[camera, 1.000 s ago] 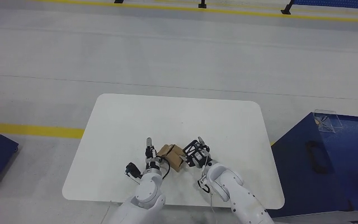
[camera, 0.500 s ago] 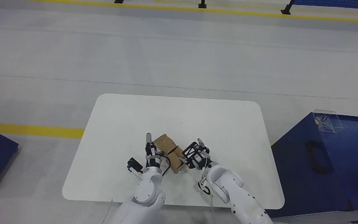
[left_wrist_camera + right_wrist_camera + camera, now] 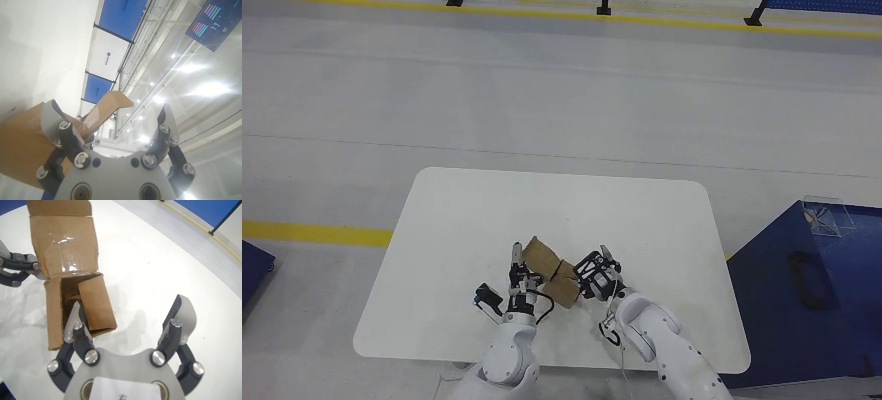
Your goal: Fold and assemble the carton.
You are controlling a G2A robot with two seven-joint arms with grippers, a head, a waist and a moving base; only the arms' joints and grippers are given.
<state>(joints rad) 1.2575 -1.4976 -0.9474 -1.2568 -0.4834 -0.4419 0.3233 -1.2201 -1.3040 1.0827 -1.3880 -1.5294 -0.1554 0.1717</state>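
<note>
The carton (image 3: 547,270) lies on its side near the front edge of the white tabletop (image 3: 642,220), between the two arms, with its open end turned towards the right arm. Its long taped flap (image 3: 64,247) stands open and away from the mouth. Two short side flaps flank the opening, one (image 3: 53,313) swung outward and the other (image 3: 96,304) leaning partly in.

The right gripper (image 3: 128,301) is spread wide and grasps nothing. One finger (image 3: 76,313) sits inside the mouth between the side flaps and the other hangs over bare tabletop. The left gripper (image 3: 107,106) is also wide open and holds nothing. One of its fingers (image 3: 51,117) rests against the carton's outer wall near the hinge of the taped flap.

The step in hand looks like tucking the short flaps in before the long one closes. It would go best with the left finger bracing the wall so the carton cannot slide. The right finger should come out of the mouth and press each short flap along its crease, not at its tip.

Inside, the carton is dark, and apart from that finger nothing can be made out in it
</note>
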